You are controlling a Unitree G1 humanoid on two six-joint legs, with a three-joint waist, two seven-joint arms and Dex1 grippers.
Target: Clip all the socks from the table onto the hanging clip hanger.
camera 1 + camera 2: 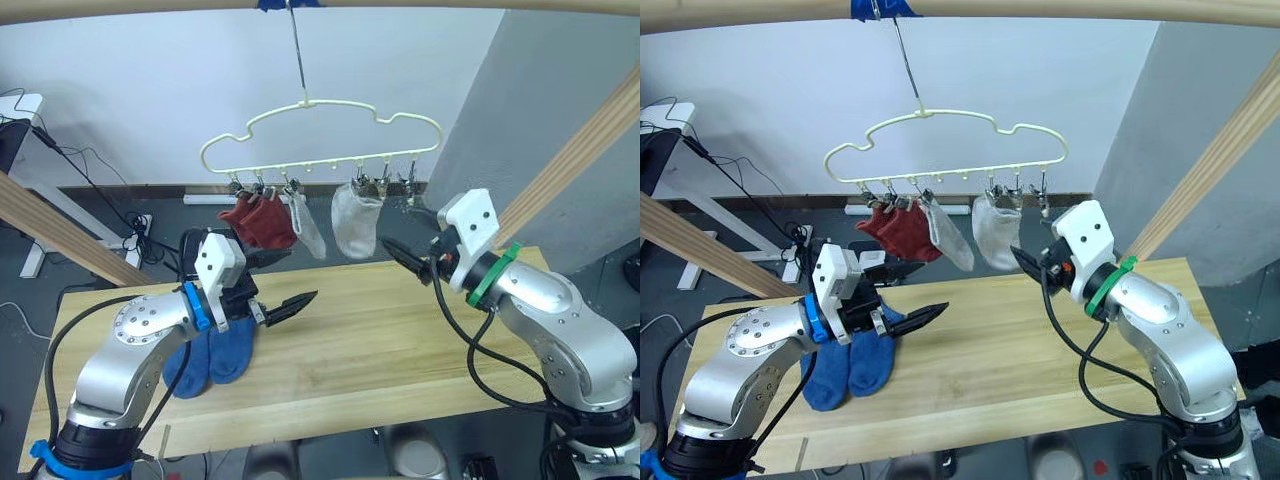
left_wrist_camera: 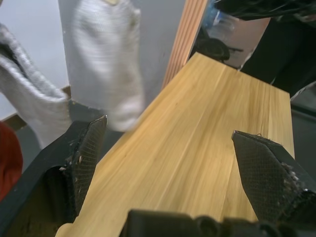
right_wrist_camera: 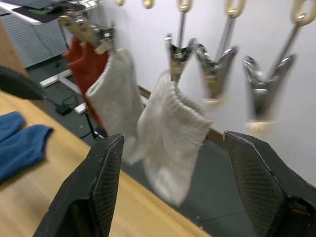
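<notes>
The pale-yellow clip hanger (image 1: pixel 320 125) hangs by its hook from the top pole. Two rust-red socks (image 1: pixel 262 220) and two light grey socks (image 1: pixel 355 225) are clipped to it. Beside the grey ones, empty silver clips (image 3: pixel 215 69) dangle. Two blue socks (image 1: pixel 215 355) lie side by side on the left part of the table (image 1: pixel 400 340). My left gripper (image 1: pixel 298 275) is open well above the table, to the right of the blue socks, holding nothing. My right gripper (image 3: pixel 173 138) is open and empty, facing the right-hand grey sock (image 3: pixel 170 128) from close by.
A wooden pole frame surrounds the table: a top pole (image 1: pixel 400 5) with blue tape, a slanted pole on the right (image 1: pixel 580 150) and one on the left (image 1: pixel 60 235). Cables and a white desk (image 1: pixel 20 110) stand at the far left.
</notes>
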